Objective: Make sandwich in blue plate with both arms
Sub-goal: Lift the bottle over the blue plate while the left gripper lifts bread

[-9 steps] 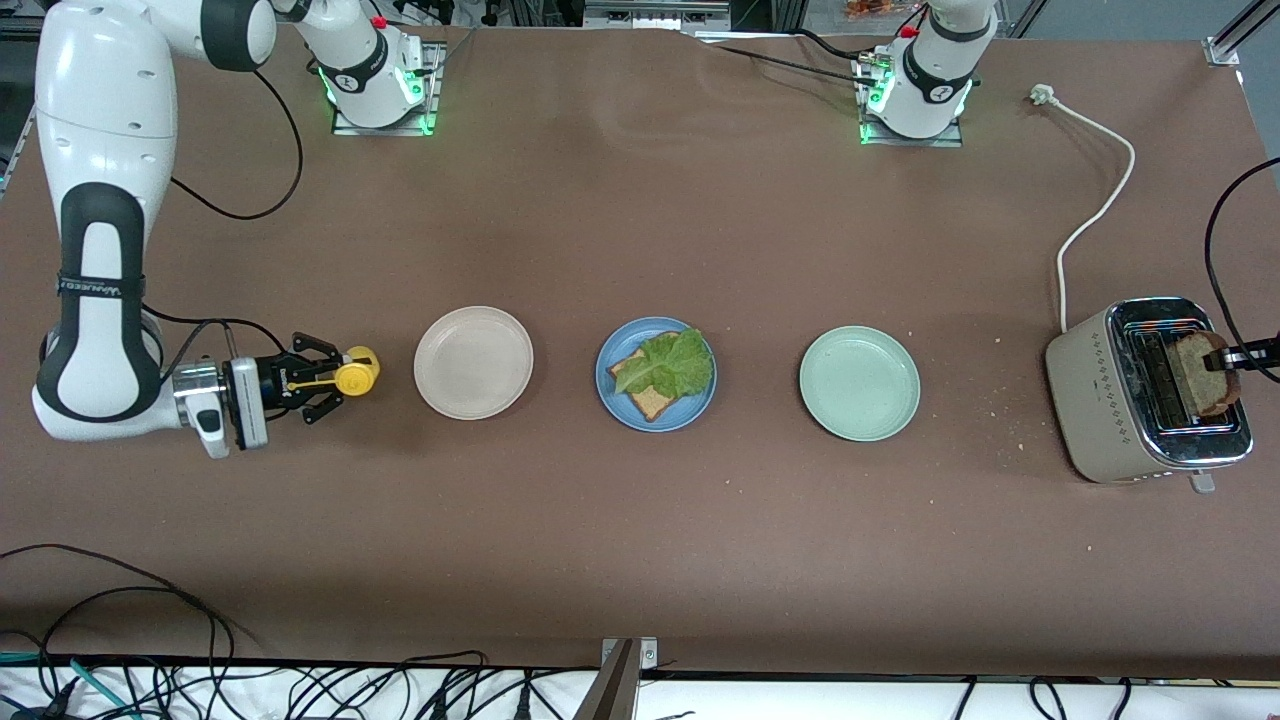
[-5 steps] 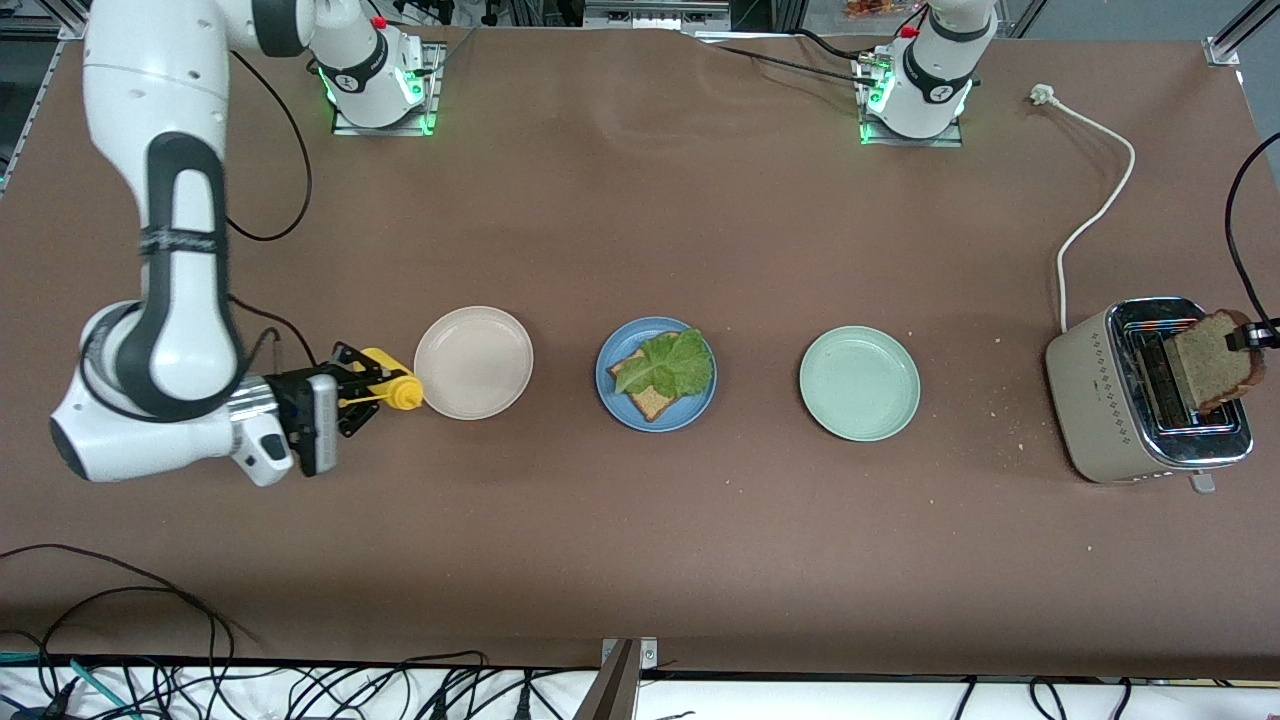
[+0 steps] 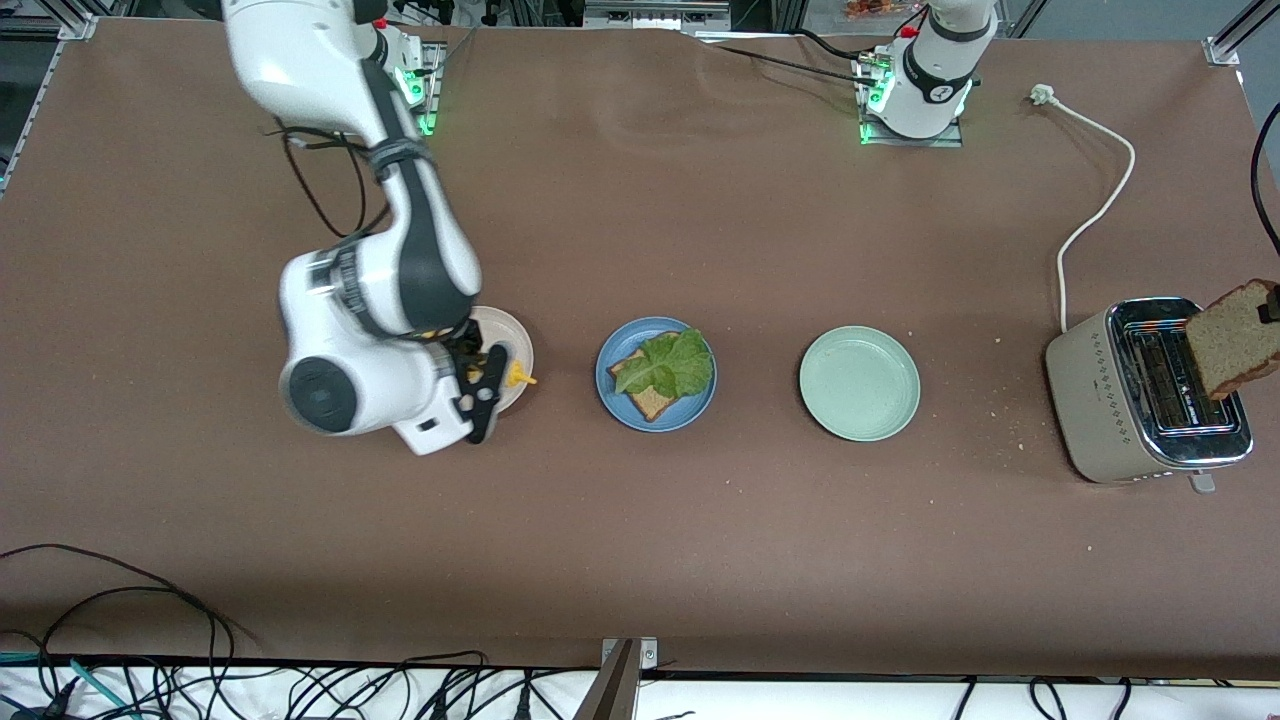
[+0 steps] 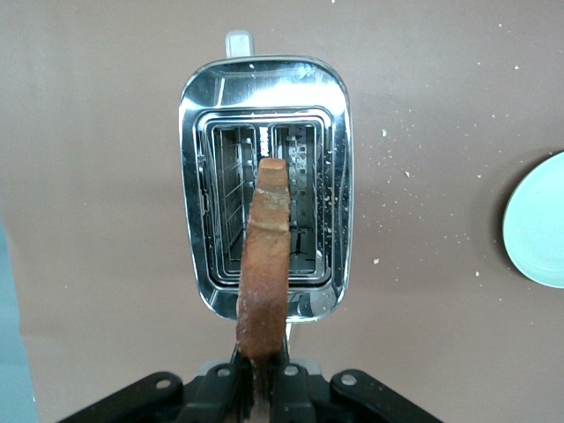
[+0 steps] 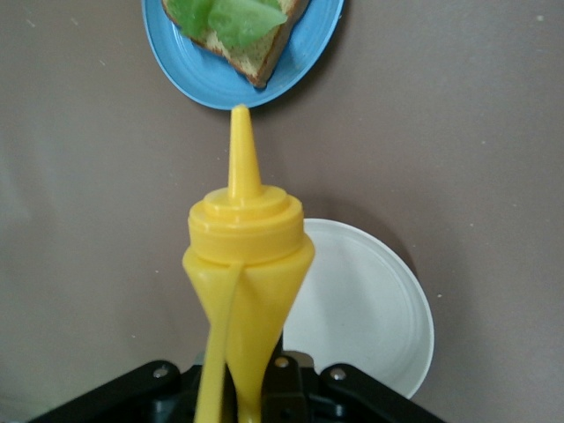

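Observation:
The blue plate (image 3: pixel 690 410) holds one brown-crusted bread slice (image 3: pixel 652 402) with a green lettuce leaf (image 3: pixel 665 362) on top. My left gripper (image 3: pixel 1270 302) is shut on a second bread slice (image 3: pixel 1235 340) and holds it upright above the toaster (image 3: pixel 1120 400). In the left wrist view the slice (image 4: pixel 264 264) hangs over the toaster's slots (image 4: pixel 264 185), gripped at its edge by the left gripper (image 4: pixel 263 392). My right gripper (image 3: pixel 480 385) is shut on a yellow squeeze bottle (image 3: pixel 518 378) over the cream plate (image 3: pixel 510 345). In the right wrist view the bottle (image 5: pixel 247 264) points its nozzle toward the blue plate (image 5: pixel 220 75).
A mint-green plate (image 3: pixel 858 383) lies between the blue plate and the toaster. The toaster's white cord (image 3: pixel 1095 210) runs toward the left arm's base. Crumbs lie around the toaster. The right arm's wrist hangs over the table beside the cream plate.
My right arm has swung the yellow bottle from the right arm's end of the table to over the cream plate. My left gripper has lifted the bread slice up out of the toaster.

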Robot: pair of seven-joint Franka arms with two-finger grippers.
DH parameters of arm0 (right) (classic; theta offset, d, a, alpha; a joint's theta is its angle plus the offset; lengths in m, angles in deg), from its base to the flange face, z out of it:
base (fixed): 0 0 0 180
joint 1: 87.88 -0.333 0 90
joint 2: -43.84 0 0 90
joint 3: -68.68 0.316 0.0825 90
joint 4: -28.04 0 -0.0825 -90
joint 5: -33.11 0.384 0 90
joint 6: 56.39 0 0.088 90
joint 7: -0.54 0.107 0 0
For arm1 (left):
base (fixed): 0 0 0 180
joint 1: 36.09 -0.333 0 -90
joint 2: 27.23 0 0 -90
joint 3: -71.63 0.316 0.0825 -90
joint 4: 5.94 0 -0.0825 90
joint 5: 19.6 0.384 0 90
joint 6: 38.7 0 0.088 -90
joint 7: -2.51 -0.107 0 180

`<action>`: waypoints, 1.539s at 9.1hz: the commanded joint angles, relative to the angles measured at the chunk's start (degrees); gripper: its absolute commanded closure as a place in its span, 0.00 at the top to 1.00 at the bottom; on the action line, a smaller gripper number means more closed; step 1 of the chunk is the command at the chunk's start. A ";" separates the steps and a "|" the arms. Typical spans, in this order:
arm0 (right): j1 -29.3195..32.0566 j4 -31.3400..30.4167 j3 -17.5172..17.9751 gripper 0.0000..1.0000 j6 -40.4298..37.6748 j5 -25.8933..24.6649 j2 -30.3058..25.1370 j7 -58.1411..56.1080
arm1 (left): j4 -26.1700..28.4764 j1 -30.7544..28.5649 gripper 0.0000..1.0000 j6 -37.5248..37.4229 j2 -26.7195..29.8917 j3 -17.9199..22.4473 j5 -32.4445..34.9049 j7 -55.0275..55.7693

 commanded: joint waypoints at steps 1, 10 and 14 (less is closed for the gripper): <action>-10.16 1.30 -0.67 0.00 2.46 -13.16 0.50 5.99 | 0.26 -0.25 0.00 -2.86 3.44 -0.78 -2.67 -1.49; -23.92 0.69 -0.32 0.00 3.62 -37.91 3.84 7.42 | 1.22 0.10 0.00 -8.22 5.83 -3.58 -10.34 2.89; -17.96 0.78 -0.84 0.00 3.18 -26.52 0.86 1.12 | 1.75 0.10 0.00 -8.75 5.74 -7.27 -10.51 8.51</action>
